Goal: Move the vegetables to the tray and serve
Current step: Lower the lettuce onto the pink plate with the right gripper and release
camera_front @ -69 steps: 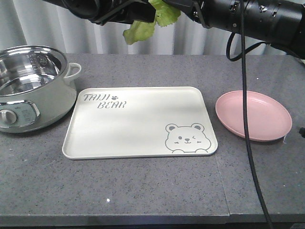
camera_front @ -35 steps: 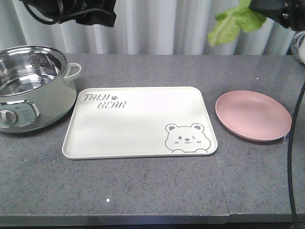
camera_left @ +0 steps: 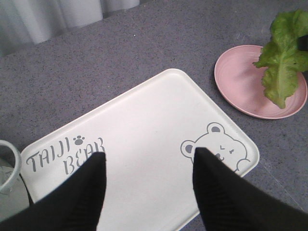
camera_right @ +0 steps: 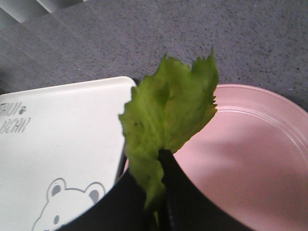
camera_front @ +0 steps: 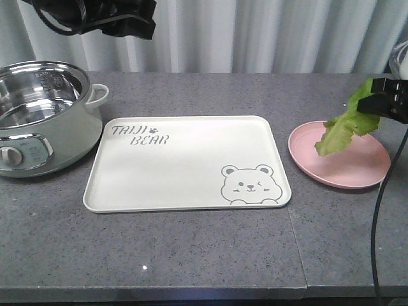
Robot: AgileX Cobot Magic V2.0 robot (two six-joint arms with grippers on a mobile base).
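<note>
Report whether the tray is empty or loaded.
Empty: the tray bears only its print; the lettuce hangs from the right gripper over the pink plate.

kitchen-style setup: electric pot (camera_front: pixel 38 115), tray (camera_front: pixel 185 162)

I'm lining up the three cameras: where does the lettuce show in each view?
Front-facing: lettuce at far right, over the pink plate.
Left wrist: lettuce top right, over that plate.
Right wrist: lettuce centre of frame, plate behind.
Shared landmark: the pink plate.
</note>
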